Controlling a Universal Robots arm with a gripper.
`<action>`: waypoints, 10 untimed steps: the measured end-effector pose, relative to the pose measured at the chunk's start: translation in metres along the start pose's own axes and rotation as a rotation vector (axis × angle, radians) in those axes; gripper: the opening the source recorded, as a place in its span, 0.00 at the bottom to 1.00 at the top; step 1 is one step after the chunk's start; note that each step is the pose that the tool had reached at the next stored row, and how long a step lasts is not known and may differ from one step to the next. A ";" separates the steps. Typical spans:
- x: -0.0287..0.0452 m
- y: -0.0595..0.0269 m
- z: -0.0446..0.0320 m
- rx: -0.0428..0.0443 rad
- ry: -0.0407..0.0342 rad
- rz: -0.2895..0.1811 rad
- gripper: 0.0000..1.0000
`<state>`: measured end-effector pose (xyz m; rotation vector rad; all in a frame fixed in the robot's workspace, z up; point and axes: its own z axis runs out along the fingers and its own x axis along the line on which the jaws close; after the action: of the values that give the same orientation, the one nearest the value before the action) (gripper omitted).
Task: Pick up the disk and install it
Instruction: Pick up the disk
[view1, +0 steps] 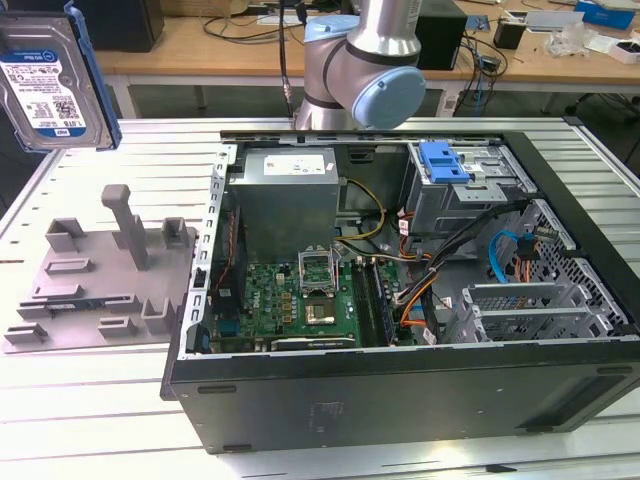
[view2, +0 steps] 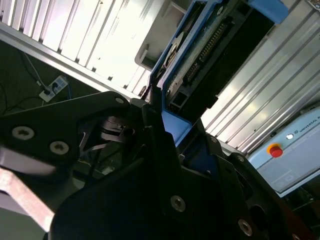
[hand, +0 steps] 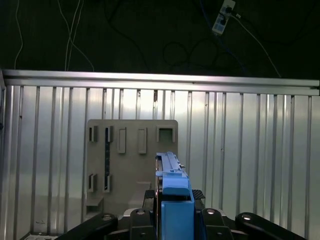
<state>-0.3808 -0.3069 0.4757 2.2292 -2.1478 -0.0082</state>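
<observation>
The disk (view1: 50, 85) is held in the air, clear of everything, over the far corner of the surface (view1: 100, 420) at the exterior view's left. It is tilted nearly upright, with its white-and-blue label turned toward the exterior camera and its blue carrier frame seen along its edge. In both wrist views the end effector (hand: 172, 202) is seen clamped on the disk (hand: 171, 175), its black jaws pressed against the blue frame from either side. In the second wrist view the disk (view2: 210, 50) is seen from its connector end, rising out of the end effector (view2: 172, 137).

Below the disk, the grey fixture plate (view1: 100, 280) with its upright posts lies flat near the surface's edge at the exterior view's left. An open computer case (view1: 400, 400) is laid on its side beside the plate. Inside the case, a grey drive cage (view1: 455, 185) with a blue latch is set at the far side. The arm (view1: 365, 65) is seen behind the case.
</observation>
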 end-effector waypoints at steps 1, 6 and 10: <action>0.0000 0.0000 0.0000 -0.0001 0.0000 0.000 0.37; 0.0000 -0.0001 -0.0001 -0.0001 0.0001 0.000 0.37; 0.0000 -0.0002 -0.0001 -0.0001 0.0000 0.000 0.37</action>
<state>-0.3806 -0.3069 0.4758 2.2290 -2.1478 -0.0083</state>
